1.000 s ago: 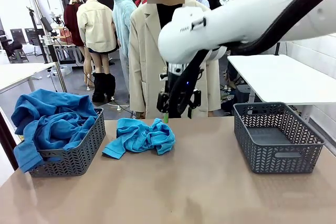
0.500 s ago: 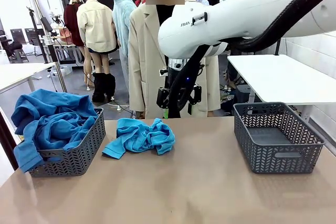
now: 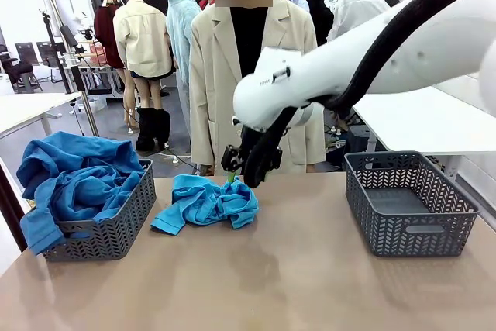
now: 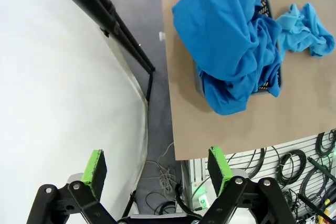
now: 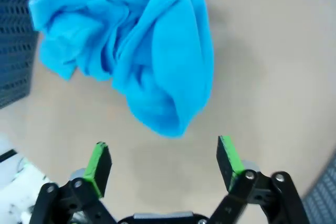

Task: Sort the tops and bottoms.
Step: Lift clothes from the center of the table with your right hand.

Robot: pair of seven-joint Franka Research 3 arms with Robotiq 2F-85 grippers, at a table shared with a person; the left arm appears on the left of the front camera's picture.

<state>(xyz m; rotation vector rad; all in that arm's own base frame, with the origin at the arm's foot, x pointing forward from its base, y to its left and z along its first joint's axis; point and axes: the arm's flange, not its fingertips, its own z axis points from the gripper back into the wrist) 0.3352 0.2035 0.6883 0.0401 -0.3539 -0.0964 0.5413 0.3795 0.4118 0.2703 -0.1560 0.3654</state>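
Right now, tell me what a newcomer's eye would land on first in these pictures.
The big white right arm sweeping across the middle, its open right gripper hanging just above the crumpled sky blue shirt on the table. Next, the left basket heaped with royal blue shirts, against the empty right basket.

The table (image 3: 310, 269) has a smooth, matt tan top, like laminate. On it lies a sky-blue shirt (image 3: 205, 201) of soft, matt knit cloth, crumpled into folds. Left of that shirt, a dark grey plastic basket (image 3: 116, 230) with herringbone-slotted walls holds royal-blue tops (image 3: 74, 176) of the same soft cloth. Right of the shirt stands a matching grey plastic basket (image 3: 407, 207). The right gripper (image 5: 164, 161) is matt black with green rubbery pads (image 5: 227, 156).
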